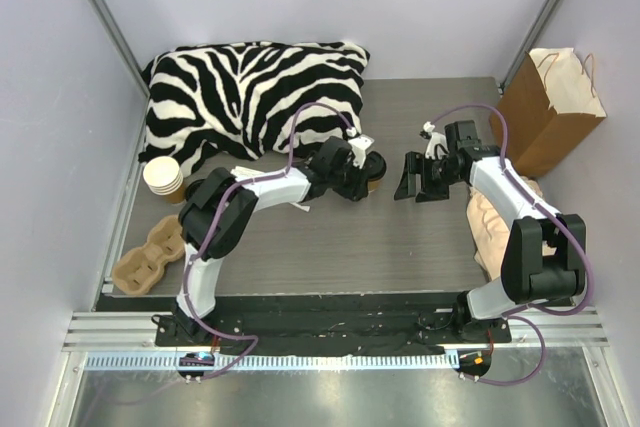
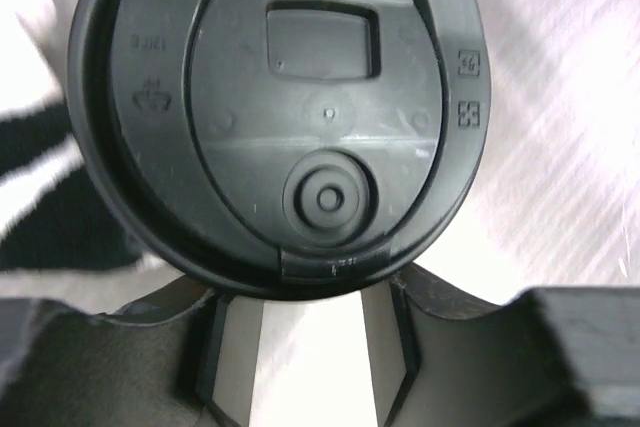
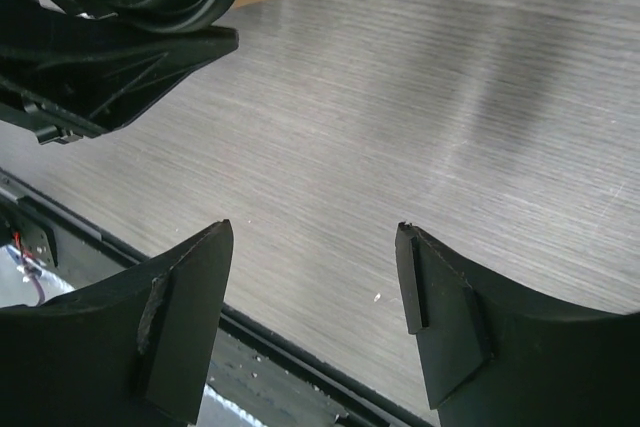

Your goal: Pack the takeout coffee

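Top external view: the takeout coffee (image 1: 375, 179) is seen at the middle of the table (image 1: 330, 247) under the left gripper (image 1: 357, 167), with the right gripper (image 1: 412, 185) spread wide just beside it, seemingly readied for a handover toward the paper bag (image 1: 552, 107) at the far right; a zebra pillow (image 1: 250, 92) lies behind. Left wrist view: the black lid (image 2: 275, 117) is shown just past the fingertips (image 2: 110, 367), and whether it is clamped cannot be told. Right wrist view: only bare table is framed by the parted jaws, nothing held

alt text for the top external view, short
Mid-table, the left gripper is at the lidded takeout coffee and the right gripper faces it, fingers open. Zebra pillow behind, paper bag at right, stacked cups and pulp carrier at left.
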Robot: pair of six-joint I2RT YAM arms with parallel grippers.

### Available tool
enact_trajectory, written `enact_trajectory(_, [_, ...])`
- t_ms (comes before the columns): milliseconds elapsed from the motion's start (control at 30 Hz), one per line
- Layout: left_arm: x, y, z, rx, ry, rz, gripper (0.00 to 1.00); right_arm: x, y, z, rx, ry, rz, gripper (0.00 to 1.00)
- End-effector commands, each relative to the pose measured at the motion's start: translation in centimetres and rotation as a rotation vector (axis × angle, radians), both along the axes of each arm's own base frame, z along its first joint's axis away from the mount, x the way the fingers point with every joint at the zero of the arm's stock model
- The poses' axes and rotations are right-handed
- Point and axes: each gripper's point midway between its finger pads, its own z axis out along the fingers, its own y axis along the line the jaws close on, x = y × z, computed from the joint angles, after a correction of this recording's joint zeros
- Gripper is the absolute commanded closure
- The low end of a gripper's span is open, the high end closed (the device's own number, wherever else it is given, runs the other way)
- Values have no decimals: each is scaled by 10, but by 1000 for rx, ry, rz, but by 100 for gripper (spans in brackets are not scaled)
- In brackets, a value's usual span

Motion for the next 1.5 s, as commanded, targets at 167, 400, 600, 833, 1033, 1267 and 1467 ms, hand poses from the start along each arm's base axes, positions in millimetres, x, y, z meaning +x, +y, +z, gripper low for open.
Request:
enact_trajectory(167, [42, -34, 22, -70, -111, 13, 61, 26, -5, -12, -11, -74, -105, 28])
enact_trajectory(400, [23, -33, 45, -88, -8, -27, 42, 41, -2, -19, 28, -125, -203, 30])
enact_trajectory(600, [-36, 5, 71, -74, 80, -88, 36, 47, 7, -22, 52, -157, -231, 31])
enact_trajectory(833, [-79, 64, 113, -100, 153, -64, 27, 66, 30, -24, 94, -199, -253, 32])
enact_trajectory(1033, [-79, 131, 156, -114, 111, -25, 17, 88, 39, -36, 122, -196, -302, 32])
enact_trajectory(1267, [-102, 206, 160, -122, 226, 8, 14, 120, 48, -33, 180, -249, -349, 33])
enact_trajectory(1467, [-112, 260, 157, -44, 217, 135, 13, 141, 48, -31, 191, -283, -382, 32])
